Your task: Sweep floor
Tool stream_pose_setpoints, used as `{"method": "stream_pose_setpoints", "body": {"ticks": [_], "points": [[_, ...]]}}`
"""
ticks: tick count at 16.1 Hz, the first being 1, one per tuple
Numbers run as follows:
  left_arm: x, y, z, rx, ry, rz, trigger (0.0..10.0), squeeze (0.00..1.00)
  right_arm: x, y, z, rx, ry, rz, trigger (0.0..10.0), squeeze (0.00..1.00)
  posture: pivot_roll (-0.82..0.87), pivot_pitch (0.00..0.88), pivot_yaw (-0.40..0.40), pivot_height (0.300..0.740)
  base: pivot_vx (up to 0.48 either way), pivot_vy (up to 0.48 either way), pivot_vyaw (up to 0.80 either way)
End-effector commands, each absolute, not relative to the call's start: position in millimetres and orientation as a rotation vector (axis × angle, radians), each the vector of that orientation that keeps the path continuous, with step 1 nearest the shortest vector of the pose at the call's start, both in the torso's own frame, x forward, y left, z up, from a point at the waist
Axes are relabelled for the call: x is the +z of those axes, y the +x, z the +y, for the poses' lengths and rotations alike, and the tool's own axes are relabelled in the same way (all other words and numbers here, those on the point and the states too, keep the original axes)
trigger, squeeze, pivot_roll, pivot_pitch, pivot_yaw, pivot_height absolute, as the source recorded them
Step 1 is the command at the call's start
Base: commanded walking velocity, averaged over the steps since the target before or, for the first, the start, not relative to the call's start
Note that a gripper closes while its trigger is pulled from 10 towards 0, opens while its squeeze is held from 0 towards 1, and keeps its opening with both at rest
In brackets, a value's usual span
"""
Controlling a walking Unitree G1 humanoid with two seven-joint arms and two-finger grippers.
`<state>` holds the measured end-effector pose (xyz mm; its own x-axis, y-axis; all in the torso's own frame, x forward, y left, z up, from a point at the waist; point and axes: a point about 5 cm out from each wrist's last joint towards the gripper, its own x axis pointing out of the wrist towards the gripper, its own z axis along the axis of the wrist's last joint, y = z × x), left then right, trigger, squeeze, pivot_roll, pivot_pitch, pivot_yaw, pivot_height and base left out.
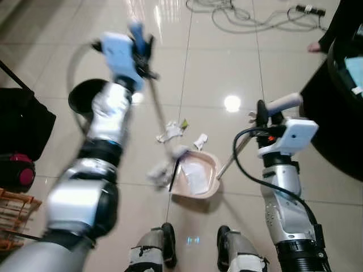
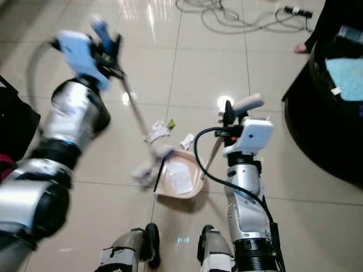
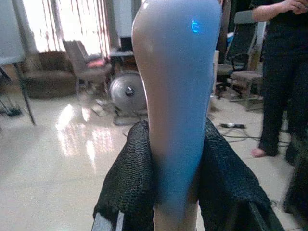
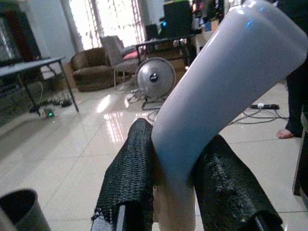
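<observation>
Your left gripper (image 1: 139, 48) is clamped on the broom (image 1: 159, 116), right gripper (image 1: 262, 116) on the dustpan (image 1: 195, 175). Some paper's in; two scraps (image 1: 170, 132) remain just beyond.

Glossy beige tiled floor (image 1: 215, 62) carrying a pink dustpan (image 1: 198, 177), crumpled white paper scraps (image 1: 170, 132) beside it, a black bin (image 1: 85, 96), and tangled cables (image 1: 238, 14) far off.

The left gripper (image 2: 108, 48) is gripping the broom (image 2: 136, 116) over paper scraps (image 2: 159, 131); the right gripper (image 2: 228, 113) is gripping the dustpan (image 2: 180, 177) handle.
</observation>
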<state>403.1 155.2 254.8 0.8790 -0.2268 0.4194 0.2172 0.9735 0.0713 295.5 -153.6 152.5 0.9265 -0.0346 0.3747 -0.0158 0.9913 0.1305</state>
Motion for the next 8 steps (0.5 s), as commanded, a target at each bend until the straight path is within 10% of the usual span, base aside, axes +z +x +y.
{"method": "stream_pose_setpoints", "body": {"ticks": [1,8], "points": [[280,403,166,-0.216,0.047,-0.514,10.0,0.00,162,294,-155,-0.019,0.174,-0.428,10.0,0.00,0.08,0.099,0.064,0.740,0.000,0.000,0.00],[248,398,200,-0.195,0.245,-0.362,10.0,0.00,177,291,-165,-0.054,0.200,-0.437,10.0,0.00,0.07,0.090,0.095,0.740,0.000,0.000,0.00]]}}
